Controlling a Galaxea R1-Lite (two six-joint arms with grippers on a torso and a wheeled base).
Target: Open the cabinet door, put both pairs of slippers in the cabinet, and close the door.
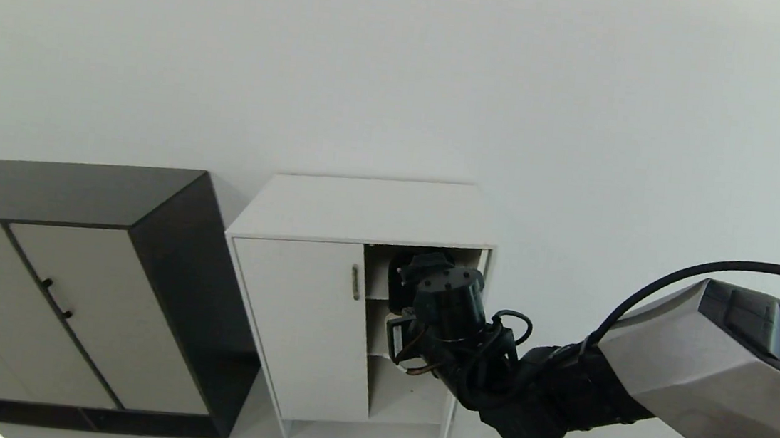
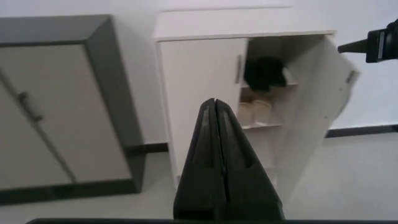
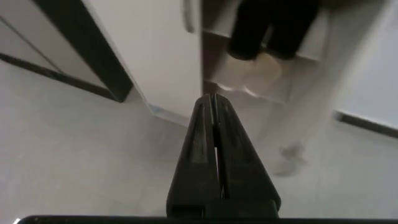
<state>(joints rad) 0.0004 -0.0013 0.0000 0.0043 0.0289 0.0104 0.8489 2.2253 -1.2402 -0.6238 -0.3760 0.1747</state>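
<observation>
The white cabinet (image 1: 362,209) stands against the wall with its left door (image 1: 308,325) closed and its right door (image 2: 317,106) swung open. Inside, a black pair of slippers (image 2: 264,71) lies on the upper shelf and a beige pair (image 2: 256,112) on the shelf below; the right wrist view also shows the black pair (image 3: 273,25) and the beige pair (image 3: 252,70). My right gripper (image 3: 213,99) is shut and empty, held out in front of the open compartment, its arm (image 1: 446,303) covering the shelves. My left gripper (image 2: 215,106) is shut and empty, farther back from the cabinet.
A larger dark cabinet (image 1: 68,288) with pale doors and black handles stands just left of the white one. Pale bare floor (image 3: 74,143) lies in front of both. A white wall runs behind, with a dark baseboard (image 2: 367,129).
</observation>
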